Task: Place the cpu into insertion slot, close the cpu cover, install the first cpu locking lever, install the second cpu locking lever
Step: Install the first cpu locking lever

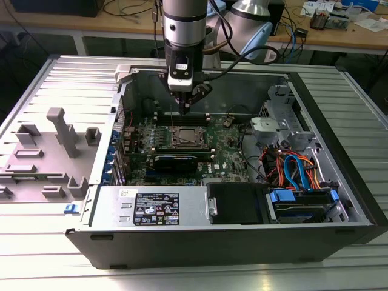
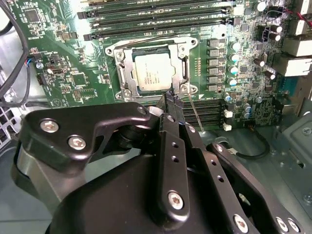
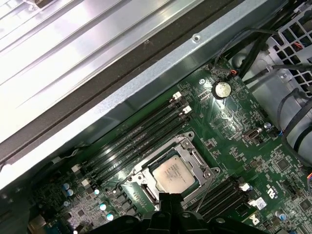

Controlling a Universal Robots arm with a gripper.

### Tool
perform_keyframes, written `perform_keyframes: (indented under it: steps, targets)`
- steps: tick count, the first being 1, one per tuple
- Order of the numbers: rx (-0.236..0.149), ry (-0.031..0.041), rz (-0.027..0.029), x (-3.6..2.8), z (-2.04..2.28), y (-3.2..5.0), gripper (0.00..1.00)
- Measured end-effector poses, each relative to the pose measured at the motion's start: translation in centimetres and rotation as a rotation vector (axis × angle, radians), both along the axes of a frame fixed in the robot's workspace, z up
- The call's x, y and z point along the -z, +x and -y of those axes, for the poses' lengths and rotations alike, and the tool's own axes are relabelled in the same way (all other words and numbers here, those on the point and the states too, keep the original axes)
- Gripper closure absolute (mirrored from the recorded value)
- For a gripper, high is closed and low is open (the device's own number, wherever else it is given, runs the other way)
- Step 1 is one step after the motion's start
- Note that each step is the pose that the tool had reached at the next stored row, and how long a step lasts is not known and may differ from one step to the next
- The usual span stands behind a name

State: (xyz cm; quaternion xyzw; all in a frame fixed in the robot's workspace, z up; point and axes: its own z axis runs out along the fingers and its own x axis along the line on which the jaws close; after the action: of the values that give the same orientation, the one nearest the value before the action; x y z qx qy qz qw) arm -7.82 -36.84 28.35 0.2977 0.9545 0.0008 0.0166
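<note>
Cpu sits flat in the slot, mid-board, inside the open case. Cover lies down over it, framing the chip. Gripper hangs just above the cover's near edge, tips pressed together, holding nothing as far as I can make out. A thin wire lever slants away from the cover's corner, right beside the tips. Touching or not, cannot tell.

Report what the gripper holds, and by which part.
Nothing visible: the gripper has its jaws shut together at the edge of the cpu cover, with the cpu lying within its frame.
</note>
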Motion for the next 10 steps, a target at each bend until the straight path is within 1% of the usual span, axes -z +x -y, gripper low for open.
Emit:
perform_keyframes:
  steps: [1, 7, 8, 9, 10]
  targets:
    - [-0.015, 0.0000, 0.0000, 0.00, 0.00, -0.01, 0.89]
    - [-0.136, -0.0003, -0.0001, 0.01, 0.01, -0.01, 0.89]
    - [-0.162, -0.0005, -0.0001, 0.01, 0.01, -0.01, 0.89]
    - [-0.180, -0.0004, -0.0001, 0.02, 0.00, -0.01, 0.89]
    - [-0.211, -0.0004, -0.0001, 0.03, 0.01, -0.01, 0.89]
